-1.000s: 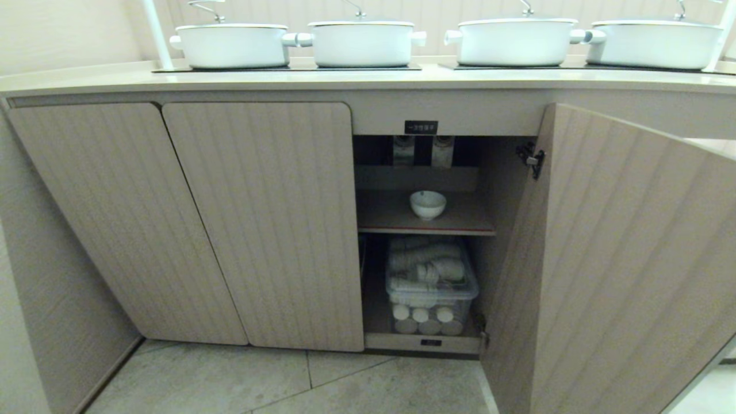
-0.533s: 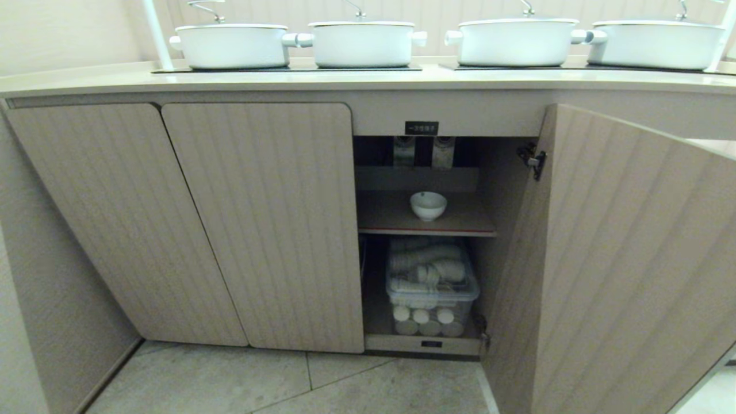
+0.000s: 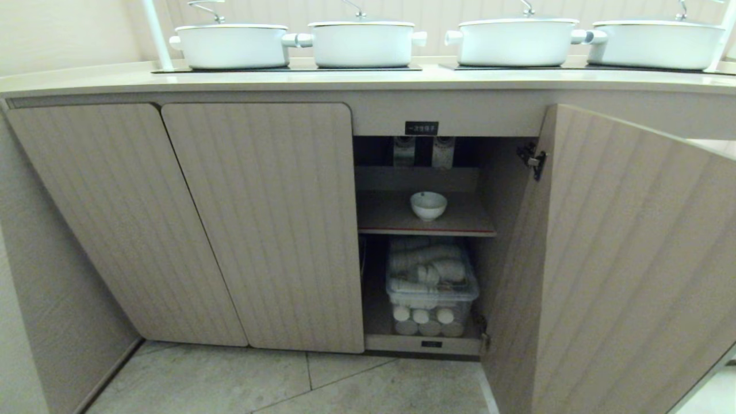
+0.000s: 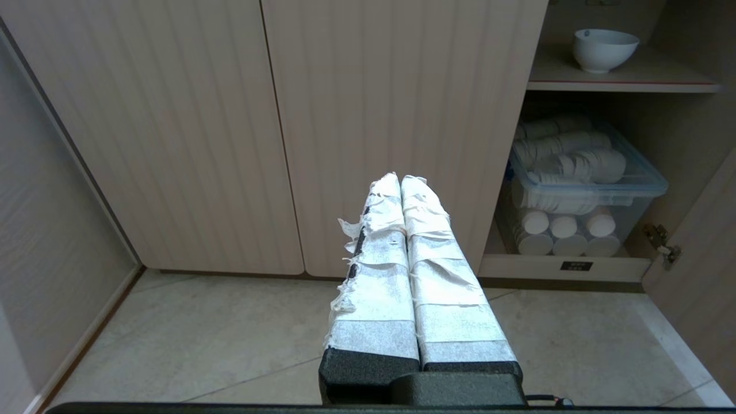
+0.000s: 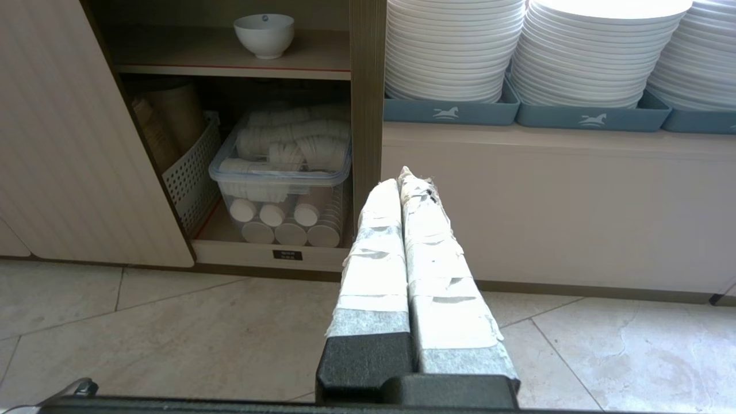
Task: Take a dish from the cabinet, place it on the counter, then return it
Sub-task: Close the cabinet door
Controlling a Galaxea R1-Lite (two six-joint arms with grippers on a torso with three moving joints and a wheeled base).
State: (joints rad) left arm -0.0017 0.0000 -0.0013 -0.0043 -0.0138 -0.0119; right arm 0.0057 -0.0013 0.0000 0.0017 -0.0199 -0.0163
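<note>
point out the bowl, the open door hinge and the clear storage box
bowl (image 3: 428, 205): head view, outer wall
hinge (image 3: 532, 158): head view, metal arm
clear storage box (image 3: 432, 296): head view, front rim

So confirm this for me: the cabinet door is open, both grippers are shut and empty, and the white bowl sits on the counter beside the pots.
One thing is wrong: the bowl is not on the counter. The head view shows it on the inner shelf of the open cabinet. The rest holds: left gripper and right gripper are shut and empty.
</note>
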